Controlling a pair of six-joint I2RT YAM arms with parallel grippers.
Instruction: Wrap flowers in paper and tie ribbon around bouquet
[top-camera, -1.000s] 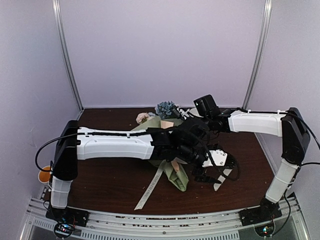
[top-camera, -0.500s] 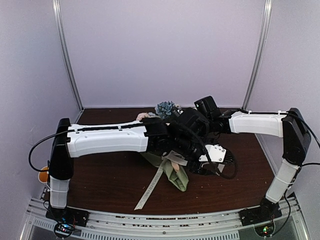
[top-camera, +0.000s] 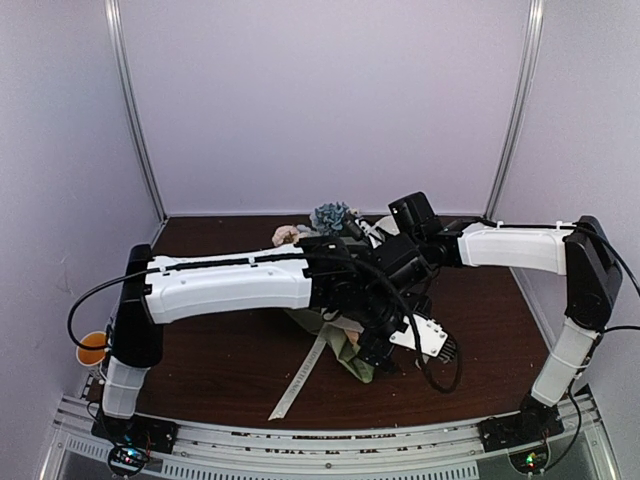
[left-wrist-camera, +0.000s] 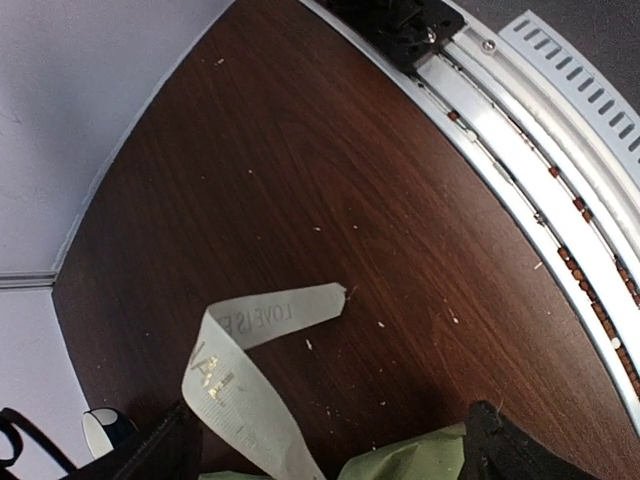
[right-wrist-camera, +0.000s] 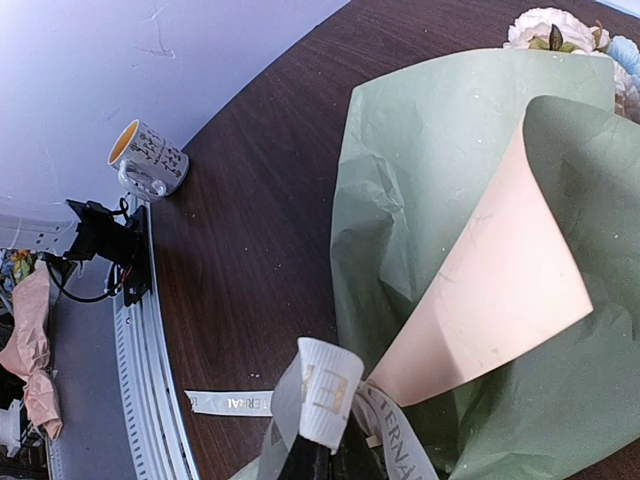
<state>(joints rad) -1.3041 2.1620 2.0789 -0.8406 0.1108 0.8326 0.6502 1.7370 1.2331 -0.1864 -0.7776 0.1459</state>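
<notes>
The left gripper hangs with its fingers spread wide apart, clamped on nothing. The ribbon rises between them as a cream strip with pale lettering. Its free end curls over and rests on the dark brown surface. A corner of the sage-green paper shows just below, at the lower edge of that view. Farther out, a metal rail runs along the near edge of the surface.

The right gripper has its fingers together, pinching a folded loop of ribbon that stands up just above its tips. Only the tips show at the bottom edge of its view, so how much ribbon sits between them is hard to say. From the loop, one stretch of ribbon lies flat on the surface toward the rail and another runs against the paper. The paper is rolled loosely into a cone, green outside, with a beige inner face turned out as a flap. The flowers sit at the cone's wide far end, pale pink beside blue. A white mug with an orange inside sits well apart from them, close to the rail.

From above, the bouquet lies mid-surface under both wrists, with its blooms toward the back wall. The ribbon trails from it toward the near edge.
</notes>
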